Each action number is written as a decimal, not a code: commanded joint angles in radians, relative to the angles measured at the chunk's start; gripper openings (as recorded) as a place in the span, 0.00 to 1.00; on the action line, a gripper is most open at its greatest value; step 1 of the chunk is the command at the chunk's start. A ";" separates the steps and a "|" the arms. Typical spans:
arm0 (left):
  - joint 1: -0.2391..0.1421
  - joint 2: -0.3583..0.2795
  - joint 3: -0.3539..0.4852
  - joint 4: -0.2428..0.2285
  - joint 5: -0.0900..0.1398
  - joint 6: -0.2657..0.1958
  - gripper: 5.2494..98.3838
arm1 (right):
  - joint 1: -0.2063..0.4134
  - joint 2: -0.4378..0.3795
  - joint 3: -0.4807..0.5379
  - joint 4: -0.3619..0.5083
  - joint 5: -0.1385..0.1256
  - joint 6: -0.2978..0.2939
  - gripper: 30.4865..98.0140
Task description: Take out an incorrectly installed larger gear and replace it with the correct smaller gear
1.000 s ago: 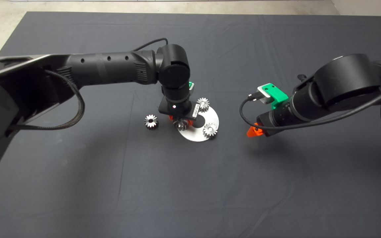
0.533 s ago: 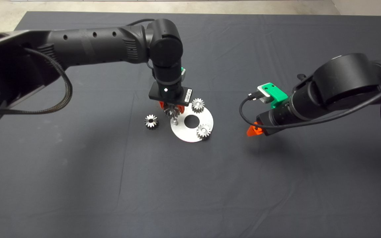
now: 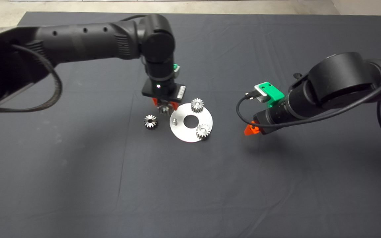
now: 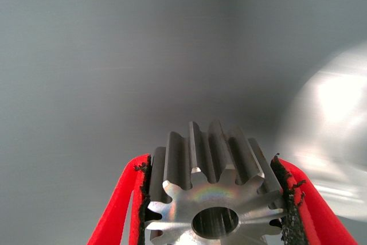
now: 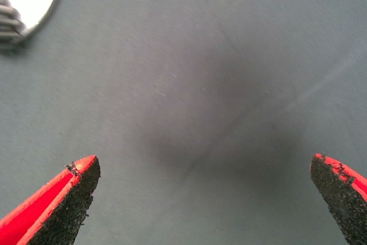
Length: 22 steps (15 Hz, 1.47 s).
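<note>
Left claw (image 3: 164,106): clenched on the larger gear (image 4: 215,196), held above the mat (image 3: 78,172) just beside the far-left rim of the round metal plate (image 3: 184,134). Plate: one bare peg (image 3: 174,121), central hole, two mounted gears (image 3: 197,104). The smaller gear (image 3: 150,121): lying loose on the mat, left of the plate. Right claw (image 3: 250,129): fingers (image 5: 63,199) spread wide, nothing between them, hanging over bare mat to the right of the plate.
</note>
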 commanded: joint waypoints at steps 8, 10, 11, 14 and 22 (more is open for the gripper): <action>-0.024 -0.080 0.023 0.000 0.021 0.036 0.37 | 0.017 0.022 0.004 0.010 -0.114 0.006 0.98; -0.024 -0.095 0.020 0.007 0.022 0.036 0.37 | 0.018 0.019 0.015 0.010 -0.114 0.006 0.98; -0.021 -0.110 0.018 0.020 0.022 0.038 0.37 | 0.018 0.020 0.016 0.010 -0.114 0.006 0.98; -0.020 -0.180 0.013 0.048 0.022 0.083 0.37 | 0.018 0.022 0.012 0.010 -0.114 0.006 0.98; -0.018 -0.225 0.013 0.047 0.021 0.105 0.40 | 0.020 0.020 0.009 0.011 -0.114 0.006 0.98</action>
